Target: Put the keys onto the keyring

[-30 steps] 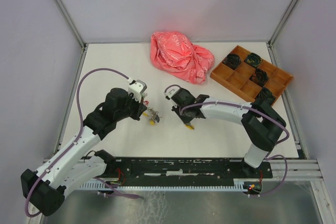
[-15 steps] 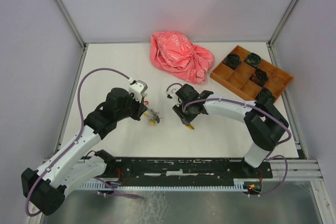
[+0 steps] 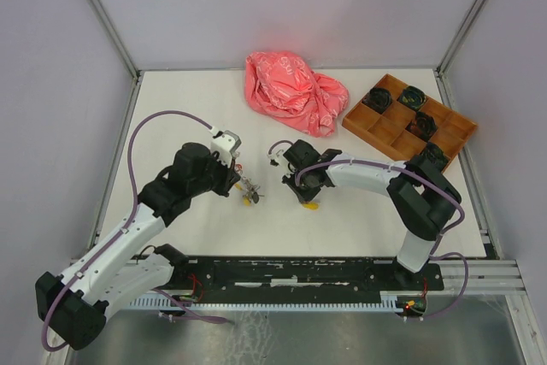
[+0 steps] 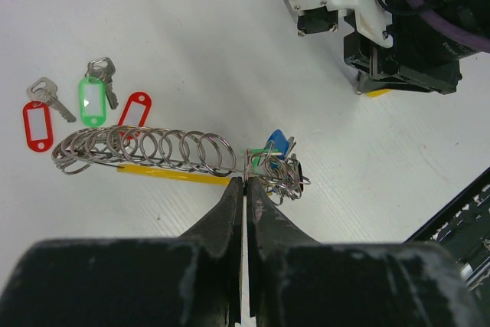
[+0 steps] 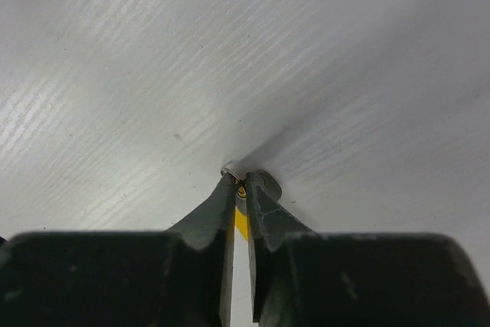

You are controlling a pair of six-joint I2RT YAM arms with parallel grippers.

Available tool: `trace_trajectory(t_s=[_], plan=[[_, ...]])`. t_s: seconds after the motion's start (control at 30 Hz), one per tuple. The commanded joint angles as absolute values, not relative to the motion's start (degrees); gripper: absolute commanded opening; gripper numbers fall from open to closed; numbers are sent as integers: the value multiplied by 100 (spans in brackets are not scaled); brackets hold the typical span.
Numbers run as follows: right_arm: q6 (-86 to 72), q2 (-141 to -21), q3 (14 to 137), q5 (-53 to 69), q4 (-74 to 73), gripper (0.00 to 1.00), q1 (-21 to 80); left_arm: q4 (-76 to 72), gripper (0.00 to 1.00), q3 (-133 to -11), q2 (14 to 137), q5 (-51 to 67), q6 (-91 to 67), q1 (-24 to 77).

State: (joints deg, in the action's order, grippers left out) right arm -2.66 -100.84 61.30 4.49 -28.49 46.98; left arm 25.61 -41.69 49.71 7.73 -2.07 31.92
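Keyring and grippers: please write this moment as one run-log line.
left gripper: shut on keyring | right gripper: closing on yellow-tag key | green-tag key: on table

Right wrist view. Two dark jaws rise from the bottom edge and converge near frame centre. Only a slim gap is left between them.

At the tips: a small silver key (image 5: 265,184) part, rounded. It touches both tips and rests on the counter (image 5: 115,74). Too small to tell which part of the key it is.

In the gap just below the tips: a sliver of yellow tag (image 5: 240,224). The rest of it is hidden by the jaws.

Counter: white, with fine parallel ridges running diagonally. A soft shadow fans from the tips toward upper right.
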Motion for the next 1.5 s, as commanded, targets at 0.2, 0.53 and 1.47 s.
trace_trajectory(t_s=[0.2, 0.53, 1.47], plan=[[-1026, -9728, 6569, -82, -3157, 2, 4693, 2215, 3, -4253, 4989, 922, -35, 3164], [-2214, -10265, 6797, -547, -3205, 5, 4803, 2258, 3, -4278, 5107, 940, -70, 3155], [-1553, -8868, 5901, 411, -2582, 54, 4329, 2233, 3, -4263, 5089, 877, -141, 3155]])
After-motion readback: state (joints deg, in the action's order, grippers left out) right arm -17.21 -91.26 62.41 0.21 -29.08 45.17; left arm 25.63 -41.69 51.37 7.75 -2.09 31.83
